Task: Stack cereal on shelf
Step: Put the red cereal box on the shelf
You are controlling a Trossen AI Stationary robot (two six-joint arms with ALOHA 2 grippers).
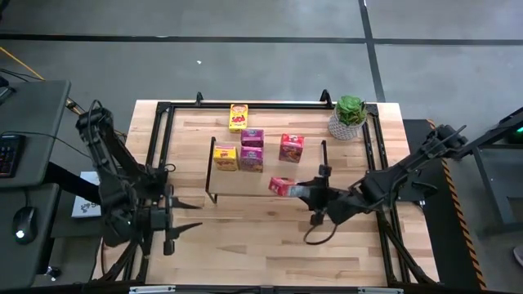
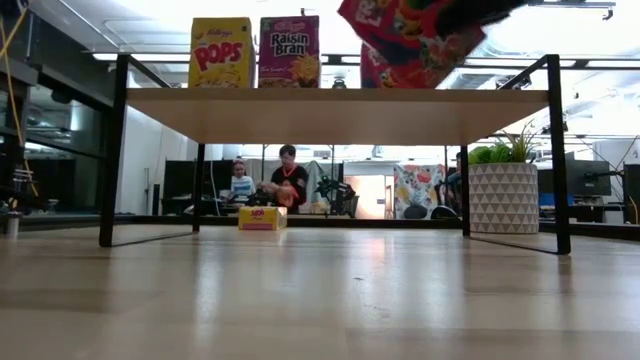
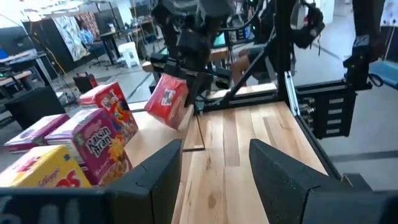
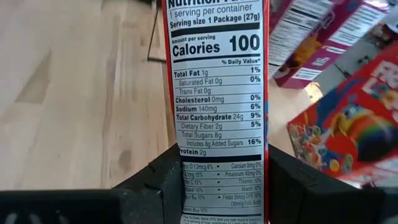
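1. The left gripper (image 1: 181,214) hangs over the near left part of the wooden tabletop (image 1: 245,237), well apart from the shelf; in its wrist view its 2 dark fingers (image 3: 163,171) stand apart with nothing between them.
2. The right gripper (image 1: 304,190) reaches in from the right and is clamped on a red cereal box (image 1: 282,186), held tilted at the near right edge of the shelf (image 1: 270,167). In the right wrist view the box's nutrition panel (image 4: 216,93) fills the gap between the 2 fingers (image 4: 165,180).
3. The low view shows this held box (image 2: 400,40) raised above the light wood shelf top (image 2: 340,102), tilted; whether it touches the top cannot be told.
4. On the shelf top stand 4 boxes: a yellow Pops box (image 1: 225,157) at the left, just beside a magenta Raisin Bran box (image 1: 251,158), a 2nd magenta box (image 1: 252,137) right behind that one, and a 2nd red box (image 1: 291,147) to the right, apart from the pair.
5. Beyond the shelf, a 2nd yellow box (image 1: 238,117) lies on the tabletop near the far edge; the low view shows it under the shelf line (image 2: 262,217).
6. A potted green plant (image 1: 349,117) in a patterned white pot sits at the far right corner.
7. In the room behind, 2 people (image 2: 265,180) are at a desk.
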